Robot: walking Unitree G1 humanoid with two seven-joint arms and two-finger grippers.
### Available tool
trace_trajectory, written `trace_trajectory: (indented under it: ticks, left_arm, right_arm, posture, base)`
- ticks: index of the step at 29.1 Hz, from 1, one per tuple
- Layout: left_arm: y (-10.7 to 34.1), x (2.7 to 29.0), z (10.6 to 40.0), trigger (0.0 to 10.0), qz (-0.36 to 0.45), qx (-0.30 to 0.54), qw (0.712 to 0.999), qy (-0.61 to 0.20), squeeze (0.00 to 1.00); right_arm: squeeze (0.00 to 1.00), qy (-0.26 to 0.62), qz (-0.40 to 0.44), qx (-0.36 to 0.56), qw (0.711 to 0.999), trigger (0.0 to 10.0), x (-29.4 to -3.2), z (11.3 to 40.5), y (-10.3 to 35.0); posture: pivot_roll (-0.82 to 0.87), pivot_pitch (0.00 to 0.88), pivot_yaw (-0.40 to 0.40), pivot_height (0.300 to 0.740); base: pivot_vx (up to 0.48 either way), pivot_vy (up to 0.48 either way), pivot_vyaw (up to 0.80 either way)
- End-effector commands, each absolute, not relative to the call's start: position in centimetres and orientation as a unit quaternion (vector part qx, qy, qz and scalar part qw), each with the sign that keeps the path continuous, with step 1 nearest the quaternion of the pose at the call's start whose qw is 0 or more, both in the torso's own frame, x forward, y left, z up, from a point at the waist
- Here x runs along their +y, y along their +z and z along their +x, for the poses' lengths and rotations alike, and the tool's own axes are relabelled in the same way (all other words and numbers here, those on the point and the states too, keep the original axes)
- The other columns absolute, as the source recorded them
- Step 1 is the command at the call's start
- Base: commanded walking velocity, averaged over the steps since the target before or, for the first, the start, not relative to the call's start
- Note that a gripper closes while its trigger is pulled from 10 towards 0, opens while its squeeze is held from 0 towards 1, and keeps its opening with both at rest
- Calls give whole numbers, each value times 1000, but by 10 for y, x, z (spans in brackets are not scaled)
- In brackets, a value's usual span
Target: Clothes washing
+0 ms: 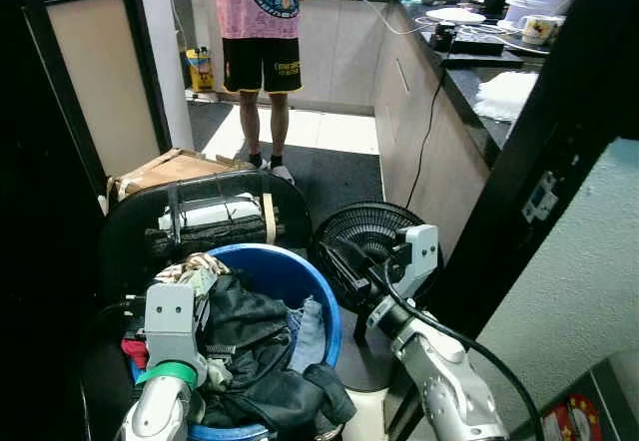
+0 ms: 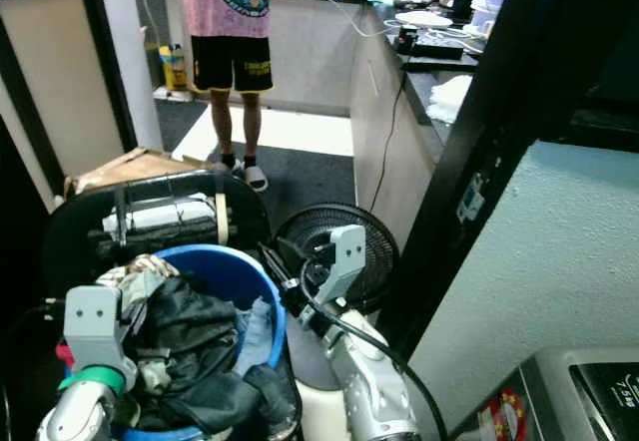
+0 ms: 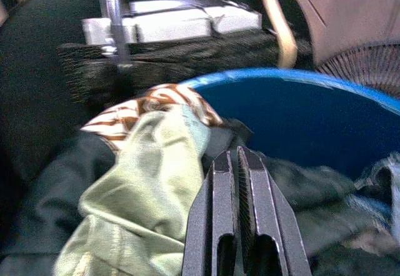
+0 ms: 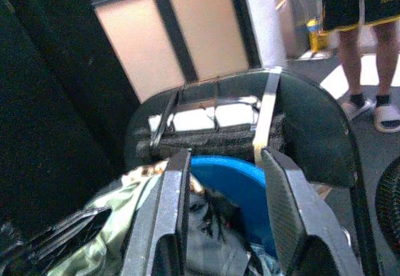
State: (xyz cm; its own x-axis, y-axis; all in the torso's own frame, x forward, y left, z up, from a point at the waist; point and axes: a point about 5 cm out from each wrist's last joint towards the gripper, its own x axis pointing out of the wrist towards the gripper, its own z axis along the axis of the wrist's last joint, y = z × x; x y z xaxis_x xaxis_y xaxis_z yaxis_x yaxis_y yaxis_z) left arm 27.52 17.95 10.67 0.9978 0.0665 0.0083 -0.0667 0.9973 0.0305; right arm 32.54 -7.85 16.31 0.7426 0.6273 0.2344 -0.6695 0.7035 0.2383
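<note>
A blue bucket (image 1: 300, 273) heaped with laundry stands on the floor in front of me. On top lie a dark garment (image 1: 245, 336), a pale green cloth (image 3: 147, 195) and a brown-and-white patterned cloth (image 3: 159, 98). My left gripper (image 3: 239, 155) hovers just over the dark clothes in the bucket, fingers shut together with nothing between them. My right gripper (image 1: 344, 259) is held at the bucket's right rim, beside the fan. Its fingers (image 4: 178, 182) stand open and empty.
A black chair (image 1: 200, 217) carrying a strapped white bundle stands right behind the bucket. A black floor fan (image 1: 374, 236) sits to the right. A person (image 1: 262, 22) stands farther back by the kitchen counter (image 1: 469, 82). A dark door frame (image 1: 539, 162) rises on the right.
</note>
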Motion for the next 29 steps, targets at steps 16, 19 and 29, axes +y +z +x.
trace_trajectory:
  ticks: [16, 19, 29]
  left_arm:
    - [88, 211, 238, 10000, 64, 39, 997, 7, 0]
    - [97, 214, 213, 10000, 30, 11, 999, 2, 0]
    - [108, 212, 183, 10000, 7, -5, 1000, -30, 0]
  right_arm:
    - [1000, 583, 84, 50, 807, 10000, -22, 296, 138]
    - [1000, 569, 103, 36, 815, 10000, -21, 301, 144]
    - [1000, 525, 125, 36, 841, 10000, -25, 304, 144]
  posture:
    - [-11, 67, 25, 740]
    - [-7, 99, 26, 740]
    - [5, 118, 14, 740]
  base:
    - [0, 0, 0]
    - [0, 0, 0]
    - [0, 0, 0]
